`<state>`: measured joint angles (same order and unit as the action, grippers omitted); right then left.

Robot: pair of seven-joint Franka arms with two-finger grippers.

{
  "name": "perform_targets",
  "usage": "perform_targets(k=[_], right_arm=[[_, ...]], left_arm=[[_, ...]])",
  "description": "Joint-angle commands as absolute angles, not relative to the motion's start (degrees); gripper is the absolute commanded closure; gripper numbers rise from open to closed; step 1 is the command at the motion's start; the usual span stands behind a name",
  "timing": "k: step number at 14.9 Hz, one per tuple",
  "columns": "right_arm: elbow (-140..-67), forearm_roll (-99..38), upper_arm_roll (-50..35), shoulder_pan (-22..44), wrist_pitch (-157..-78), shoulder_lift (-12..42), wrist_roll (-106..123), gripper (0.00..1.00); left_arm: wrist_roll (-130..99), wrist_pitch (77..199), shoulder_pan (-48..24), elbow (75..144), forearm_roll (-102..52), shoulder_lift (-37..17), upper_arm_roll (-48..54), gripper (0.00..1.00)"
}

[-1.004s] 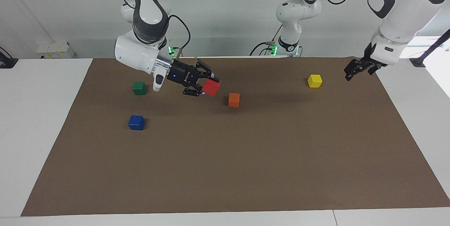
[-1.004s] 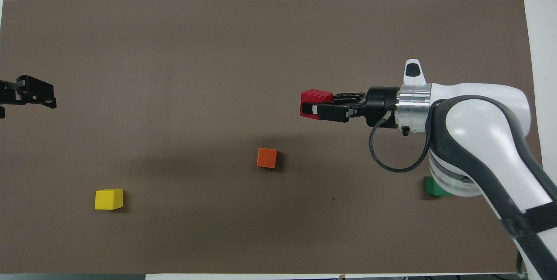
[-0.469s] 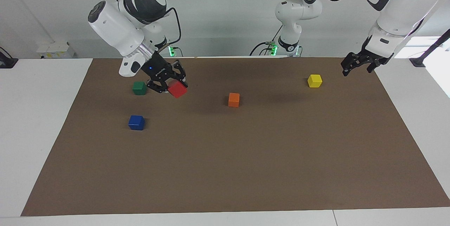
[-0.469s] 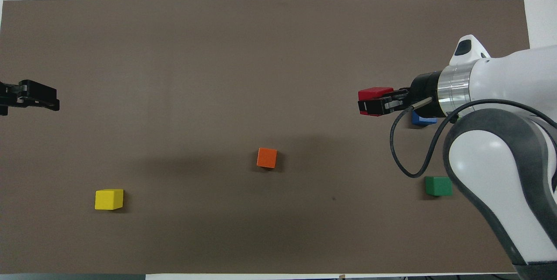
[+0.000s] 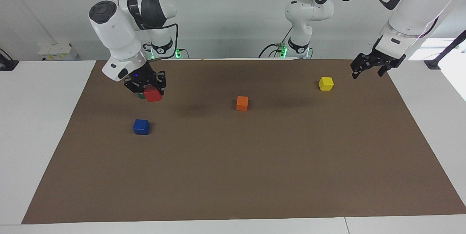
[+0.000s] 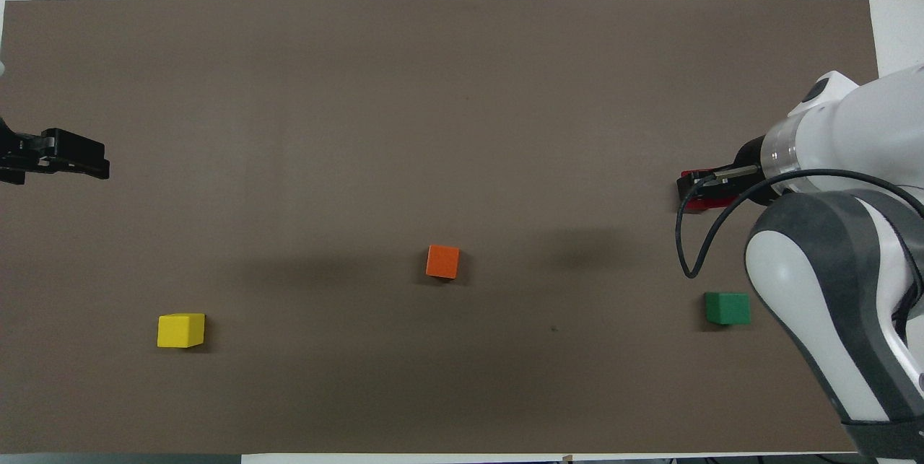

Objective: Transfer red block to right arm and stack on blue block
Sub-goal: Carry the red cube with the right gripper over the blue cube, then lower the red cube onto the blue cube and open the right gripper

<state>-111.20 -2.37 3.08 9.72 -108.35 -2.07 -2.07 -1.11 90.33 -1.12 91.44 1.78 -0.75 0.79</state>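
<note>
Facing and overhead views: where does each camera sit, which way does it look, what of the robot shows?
Facing view: high across the table, looking at the robots; both arms show, right hand shut on the red block in the air, blue block on the mat.
Overhead view: above the robots' end, looking steeply down; right arm and left hand show.
Shared: orange block, yellow block.

A: Right gripper (image 5: 147, 89) status?
B: Raised, pointing steeply down, fingers clamped on the red block (image 5: 152, 94).
A: Left gripper (image 5: 367, 67)?
B: Waiting, raised at the left arm's end, fingers spread.
</note>
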Motion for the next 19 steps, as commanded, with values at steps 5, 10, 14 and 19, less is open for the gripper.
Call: perform_targets(k=[5,10,14,19], right_arm=[[-112.6,6.1,2.3,6.6,-109.0,2.9,-13.7,1.0],[-116.5,6.2,2.2,3.6,-119.5,5.7,-12.1,1.0],[-120.6,6.1,2.2,3.6,-128.6,6.3,-11.6,1.0],[-122.4,4.4,2.1,2.6,-131.7,7.2,-7.8,1.0]], left_arm=[[-1.0,89.0,-3.7,89.8,1.0,-1.4,0.4,0.0],[-1.1,89.2,-3.7,90.2,1.1,-1.2,0.1,0.0],[-1.1,88.5,-3.6,90.3,1.1,-1.0,-0.3,0.0],[-1.3,89.1,-3.3,90.4,1.1,-0.8,-0.3,0.0]])
